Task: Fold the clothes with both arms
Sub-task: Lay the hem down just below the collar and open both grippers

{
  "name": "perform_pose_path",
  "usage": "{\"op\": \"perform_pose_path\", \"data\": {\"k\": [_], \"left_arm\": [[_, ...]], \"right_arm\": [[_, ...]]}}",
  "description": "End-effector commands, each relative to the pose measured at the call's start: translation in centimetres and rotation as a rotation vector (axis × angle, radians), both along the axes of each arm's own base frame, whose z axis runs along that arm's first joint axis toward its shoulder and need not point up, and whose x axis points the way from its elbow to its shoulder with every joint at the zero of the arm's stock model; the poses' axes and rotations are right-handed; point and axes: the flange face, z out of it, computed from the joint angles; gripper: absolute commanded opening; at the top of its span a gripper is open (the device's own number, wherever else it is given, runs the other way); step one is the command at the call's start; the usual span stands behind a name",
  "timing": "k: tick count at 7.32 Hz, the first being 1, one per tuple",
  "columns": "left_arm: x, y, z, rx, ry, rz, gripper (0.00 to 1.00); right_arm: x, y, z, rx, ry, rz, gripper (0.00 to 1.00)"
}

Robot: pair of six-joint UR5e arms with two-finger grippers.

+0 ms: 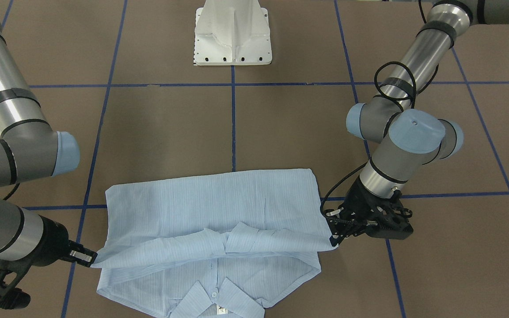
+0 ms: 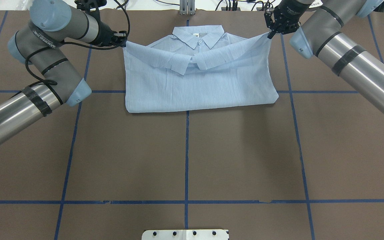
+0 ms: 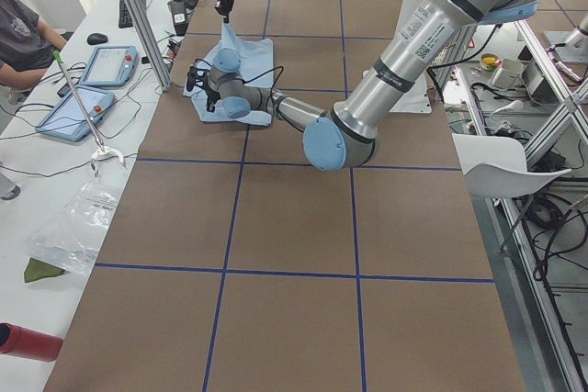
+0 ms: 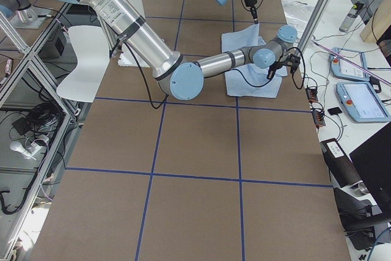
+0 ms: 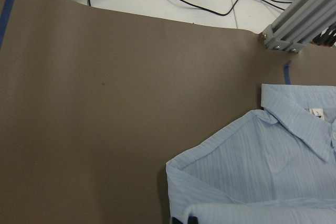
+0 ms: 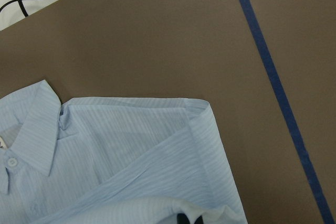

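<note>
The pale blue striped shirt [image 2: 198, 86] lies at the far side of the brown table, its lower half doubled over toward the collar [image 2: 198, 35]. My left gripper [image 2: 122, 42] is shut on the left corner of the lifted upper layer, and my right gripper [image 2: 270, 34] is shut on the right corner. In the front-facing view the shirt [image 1: 210, 198] stretches between the left gripper [image 1: 334, 238] and the right gripper [image 1: 92, 258], the held edge hanging slightly above the collar [image 1: 217, 300]. Both wrist views show the shirt [image 5: 262, 171] [image 6: 131, 145] just under the fingers.
The white pedestal base [image 1: 232, 35] stands at the robot's side of the table. Blue tape lines [image 2: 187, 150] divide the brown mat. Beyond the shirt are an aluminium frame post [image 5: 299, 19], cables and tablets [image 3: 106, 66], with a seated person [image 3: 18, 29] there.
</note>
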Motion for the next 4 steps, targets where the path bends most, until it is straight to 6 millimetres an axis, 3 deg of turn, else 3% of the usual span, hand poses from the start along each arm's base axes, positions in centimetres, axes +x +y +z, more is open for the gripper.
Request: {"op": "perform_pose_path", "data": {"k": [1,3,4], "left_arm": [[0.15,-0.22,-0.17,0.003,0.000,-0.002,0.00],[0.14,-0.21,-0.01,-0.001,-0.002,-0.002,0.00],[0.14,-0.22,-0.01,-0.003,-0.002,-0.004,0.20]], "right_arm": [[-0.06,-0.14,-0.21,0.005,0.004,0.004,0.00],[-0.22,-0.25,-1.05,0.019,0.001,0.005,0.00],[-0.76,-0.16,-0.90,0.030,0.022,0.014,0.00]]}}
